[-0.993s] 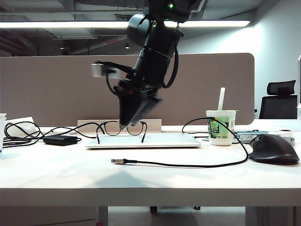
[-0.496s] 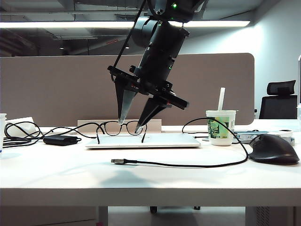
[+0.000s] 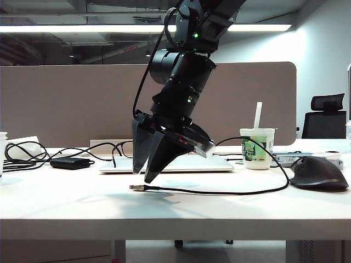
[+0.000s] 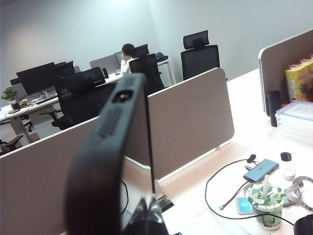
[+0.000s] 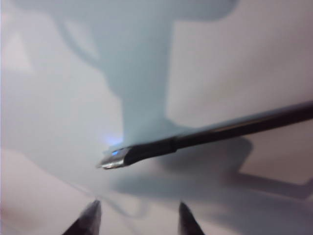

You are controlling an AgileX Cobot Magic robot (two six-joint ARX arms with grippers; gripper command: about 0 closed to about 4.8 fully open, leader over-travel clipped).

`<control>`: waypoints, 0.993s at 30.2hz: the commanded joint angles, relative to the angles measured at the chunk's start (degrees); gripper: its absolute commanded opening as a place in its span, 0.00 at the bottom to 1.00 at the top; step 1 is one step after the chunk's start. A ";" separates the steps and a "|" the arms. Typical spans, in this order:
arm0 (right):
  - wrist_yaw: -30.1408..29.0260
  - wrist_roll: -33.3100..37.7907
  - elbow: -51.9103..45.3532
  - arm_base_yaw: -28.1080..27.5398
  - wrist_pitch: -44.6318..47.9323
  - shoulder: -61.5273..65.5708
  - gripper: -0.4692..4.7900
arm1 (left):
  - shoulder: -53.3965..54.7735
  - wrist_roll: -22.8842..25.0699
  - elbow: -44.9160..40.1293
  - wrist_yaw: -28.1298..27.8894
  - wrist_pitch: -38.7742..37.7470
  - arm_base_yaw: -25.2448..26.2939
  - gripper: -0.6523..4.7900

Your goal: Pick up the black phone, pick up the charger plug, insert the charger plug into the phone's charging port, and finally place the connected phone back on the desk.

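Observation:
The black phone fills the left wrist view edge-on, lifted high over the desk, its charging port on the short edge facing the camera. My left gripper is shut on it; neither shows in the exterior view. The charger plug lies on the white desk at the end of its thin black cable. My right gripper hangs open just above the plug, pointing down. In the right wrist view the plug lies a little ahead of the right gripper, not touched.
Behind the right gripper lies a closed laptop with glasses on it. A black adapter brick sits at the left. A paper cup with a straw and a black mouse stand at the right. A partition closes off the back.
The right gripper has come down from over the laptop and glasses to just above the plug, and its fingers stand a little closer together.

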 commanded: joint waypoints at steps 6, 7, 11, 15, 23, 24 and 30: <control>0.72 6.75 0.09 -0.04 4.76 1.29 0.47 | -1.29 0.26 0.42 0.02 1.95 -0.02 0.11; 0.66 6.95 0.09 -0.24 5.44 1.29 0.47 | -1.29 0.26 0.42 0.00 1.95 -0.02 0.11; 0.63 8.41 0.09 -0.61 6.88 1.29 0.47 | -1.29 0.26 0.39 0.02 1.95 -0.02 0.11; 0.94 8.48 0.09 -0.61 6.38 1.29 0.47 | -1.29 0.26 0.39 0.00 1.95 -0.02 0.11; 2.80 8.90 0.09 -0.61 5.18 1.53 0.47 | -1.55 0.26 0.42 0.00 1.66 -0.02 0.11; 2.84 8.90 0.09 -0.61 4.83 1.60 0.47 | -1.55 0.28 0.42 0.00 1.57 -0.02 0.11; 3.06 8.87 0.07 -0.59 4.15 2.23 0.47 | -1.66 0.28 0.42 -0.02 1.51 -0.02 0.11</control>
